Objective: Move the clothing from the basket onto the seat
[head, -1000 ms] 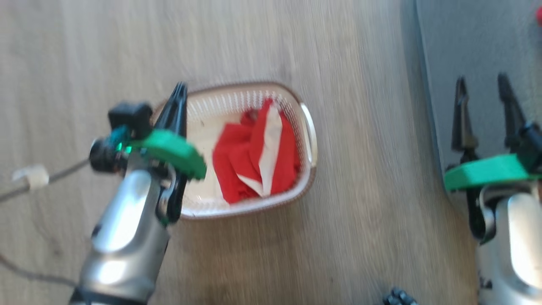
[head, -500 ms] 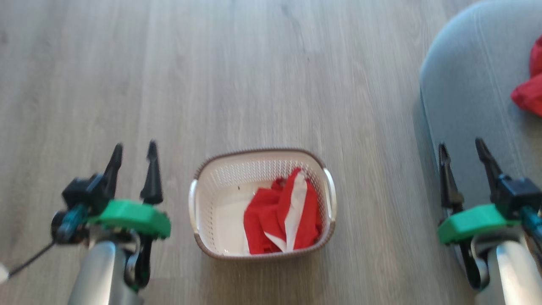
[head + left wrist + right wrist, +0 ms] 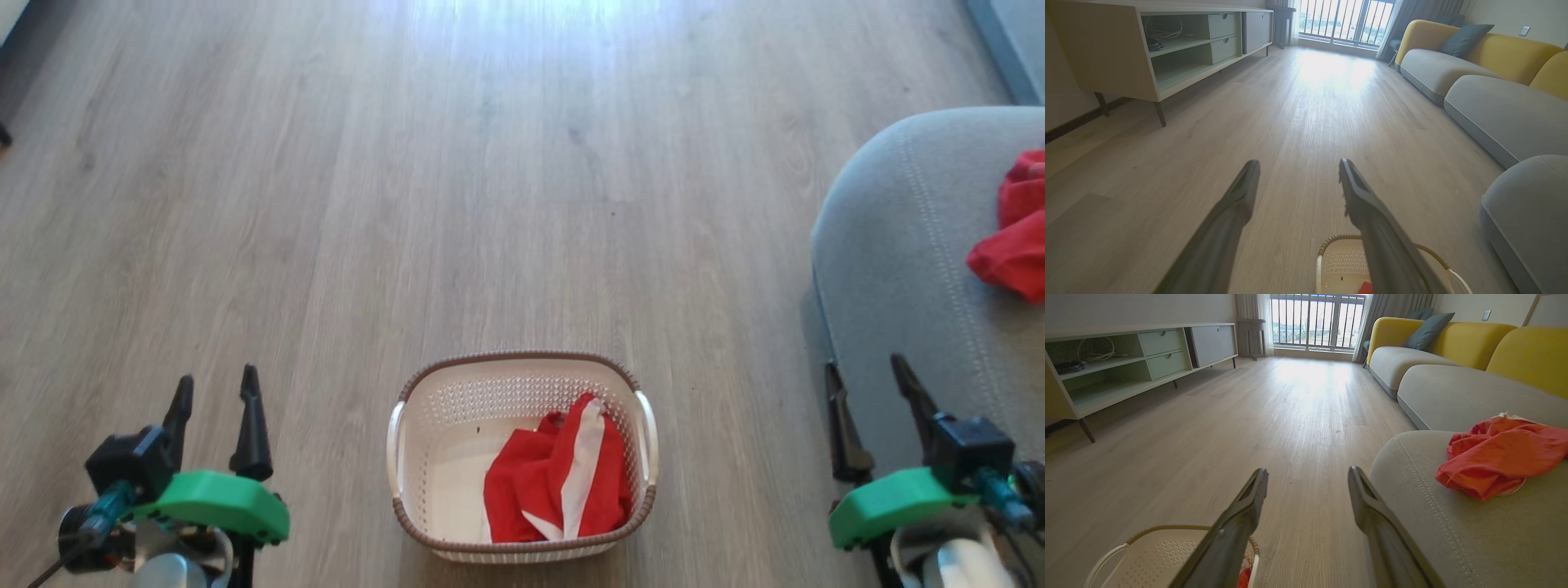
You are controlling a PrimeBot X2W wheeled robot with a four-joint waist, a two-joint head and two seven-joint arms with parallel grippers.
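Note:
The cream perforated basket with a brown rim stands on the wood floor at the bottom middle of the head view. Red clothing with a white stripe lies crumpled in its right half. Another red garment rests on the grey seat at the right. My left gripper hangs open to the left of the basket, nothing between its fingers. Just as empty, my right gripper stands open at the seat's near edge. The basket's rim shows low in both wrist views.
A low media cabinet with shelves and drawers lines the left wall. Grey and yellow sofa sections run along the right toward a balcony window. Open wood floor stretches ahead of the basket.
The head view has swung and settled, so the basket now sits lower and centred. My left gripper, over the basket's left rim with fingers together a second ago, now stands open left of it.

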